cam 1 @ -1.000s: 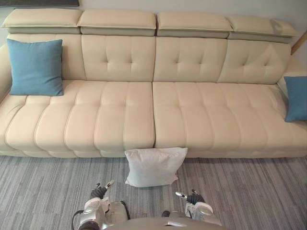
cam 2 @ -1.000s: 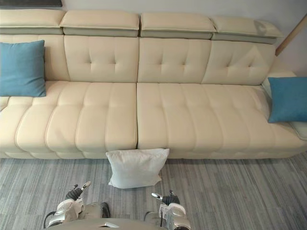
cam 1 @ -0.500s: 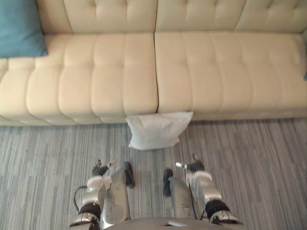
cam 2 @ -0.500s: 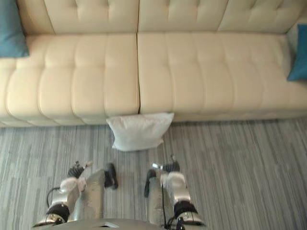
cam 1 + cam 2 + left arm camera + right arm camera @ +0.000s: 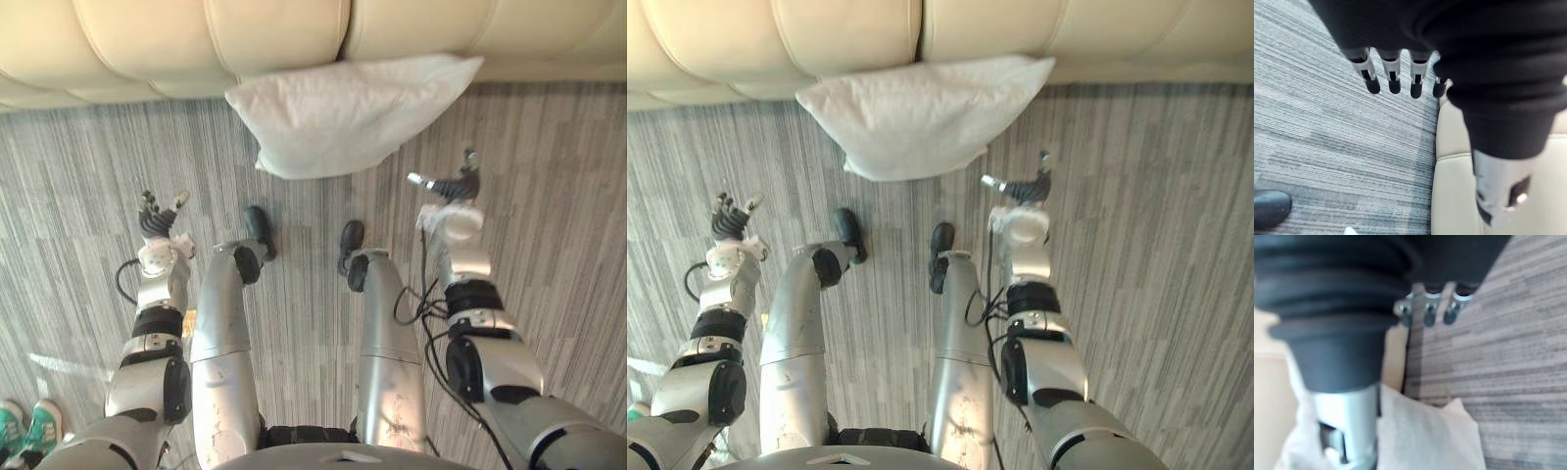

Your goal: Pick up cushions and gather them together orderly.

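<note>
Reaching for the white cushion (image 5: 343, 113) looks to be the step in hand. It lies on the carpet (image 5: 88, 147), far edge against the foot of the cream sofa (image 5: 196, 39). The left hand (image 5: 155, 217) hangs off the cushion's left side, apart from it, fingers straight and spread, empty. The right hand (image 5: 453, 188) is near the cushion's right corner, fingers loose, empty too. Best to bring both hands in from either side, palms facing, and squeeze evenly. A one-sided pinch would likely let the soft cushion sag and drag.

We see silver-grey arms (image 5: 154, 328). Dark ribbed covers wrap the left hand (image 5: 154, 217) and right hand (image 5: 457, 186); silver fingers (image 5: 1392, 71) carry dark tips.
</note>
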Robot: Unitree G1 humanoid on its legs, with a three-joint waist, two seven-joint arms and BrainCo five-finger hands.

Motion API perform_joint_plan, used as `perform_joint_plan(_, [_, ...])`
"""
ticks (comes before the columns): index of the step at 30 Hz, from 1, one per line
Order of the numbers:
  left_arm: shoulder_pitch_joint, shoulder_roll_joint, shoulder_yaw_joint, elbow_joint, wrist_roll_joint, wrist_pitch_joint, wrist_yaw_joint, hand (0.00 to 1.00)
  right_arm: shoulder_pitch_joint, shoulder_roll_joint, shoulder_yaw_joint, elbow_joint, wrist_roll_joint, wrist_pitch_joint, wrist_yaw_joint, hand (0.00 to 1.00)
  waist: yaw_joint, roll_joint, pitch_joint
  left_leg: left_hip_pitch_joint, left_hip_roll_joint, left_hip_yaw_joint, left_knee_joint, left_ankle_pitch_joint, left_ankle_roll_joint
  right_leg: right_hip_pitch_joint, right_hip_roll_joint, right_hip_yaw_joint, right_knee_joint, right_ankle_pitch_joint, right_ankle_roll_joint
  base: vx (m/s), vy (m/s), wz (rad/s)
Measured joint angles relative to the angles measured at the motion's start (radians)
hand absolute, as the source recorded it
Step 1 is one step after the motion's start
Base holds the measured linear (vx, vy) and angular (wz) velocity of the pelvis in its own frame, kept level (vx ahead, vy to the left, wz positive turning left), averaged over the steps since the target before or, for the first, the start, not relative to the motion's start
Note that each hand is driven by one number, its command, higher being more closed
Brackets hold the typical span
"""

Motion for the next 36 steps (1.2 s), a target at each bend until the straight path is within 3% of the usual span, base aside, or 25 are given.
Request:
perform_joint_plan(9, [-0.125,-0.026,-0.146,-0.077,0.043,-0.014,0.061,0.0,-0.197,-0.004,0.191,-0.141,-0.001,-0.005,-0.082,0.0,0.01,0.0,0.0,-0.105,0.014,-0.008,0.017,0.027,-0.002,-0.111,0.001,-0.013,0.041,0.006,-0.012,-0.04,0.014,0.03])
perform_joint_plan(10, [-0.145,-0.038,-0.159,-0.078,0.047,-0.014,0.07,0.0,-0.213,0.004,0.197,-0.141,-0.002,-0.004,-0.089,1.0,0.011,0.0,0.0,-0.112,0.014,-0.01,0.016,0.029,-0.003,-0.118,0.001,-0.015,0.042,0.006,-0.012,-0.03,0.025,0.03])
perform_joint_plan(12, [-0.199,-0.071,-0.2,-0.078,0.059,-0.015,0.09,0.0,-0.24,0.041,0.221,-0.141,-0.011,0.002,-0.144,1.0,0.002,0.0,0.0,-0.126,0.014,-0.018,0.017,0.033,-0.005,-0.128,0.001,-0.022,0.042,0.006,-0.012,-0.03,0.033,0.02])
perform_joint_plan(13, [-0.208,-0.076,-0.21,-0.078,0.06,-0.015,0.094,1.0,-0.245,0.046,0.224,-0.141,-0.014,0.004,-0.151,1.0,0.001,0.0,0.0,-0.127,0.014,-0.018,0.017,0.033,-0.005,-0.129,0.001,-0.022,0.042,0.006,-0.013,0.0,0.0,0.0])
perform_joint_plan(20, [-0.316,-0.124,-0.292,-0.117,0.099,-0.007,0.152,1.0,-0.288,0.111,0.265,-0.159,-0.074,0.021,-0.193,1.0,-0.025,0.0,0.0,-0.134,0.016,-0.032,-0.008,0.055,-0.016,-0.134,0.01,-0.038,0.026,0.017,-0.031,-0.03,0.015,-0.01])
perform_joint_plan(28, [-0.329,-0.057,-0.268,-0.15,0.111,0.026,0.214,1.0,-0.282,0.141,0.267,-0.234,-0.066,0.023,-0.183,1.0,-0.038,-0.001,-0.001,-0.127,0.024,-0.061,-0.054,0.105,-0.047,-0.125,0.021,-0.078,0.0,0.036,-0.062,-0.03,-0.021,0.03])
perform_joint_plan(32, [-0.328,-0.055,-0.268,-0.161,0.111,0.03,0.223,1.0,-0.23,0.161,0.269,-0.323,-0.039,0.009,-0.141,1.0,-0.034,-0.001,-0.002,-0.058,0.029,-0.064,-0.093,0.117,-0.059,-0.057,0.035,-0.086,-0.037,0.046,-0.077,-0.03,-0.037,-0.04])
perform_joint_plan(36, [-0.265,-0.069,-0.269,-0.277,0.121,0.03,0.222,1.0,-0.138,0.193,0.268,-0.421,-0.037,-0.012,-0.116,1.0,-0.047,-0.001,-0.003,0.032,0.029,-0.069,-0.136,0.124,-0.067,0.043,0.04,-0.104,-0.089,0.052,-0.081,-0.01,-0.006,-0.01])
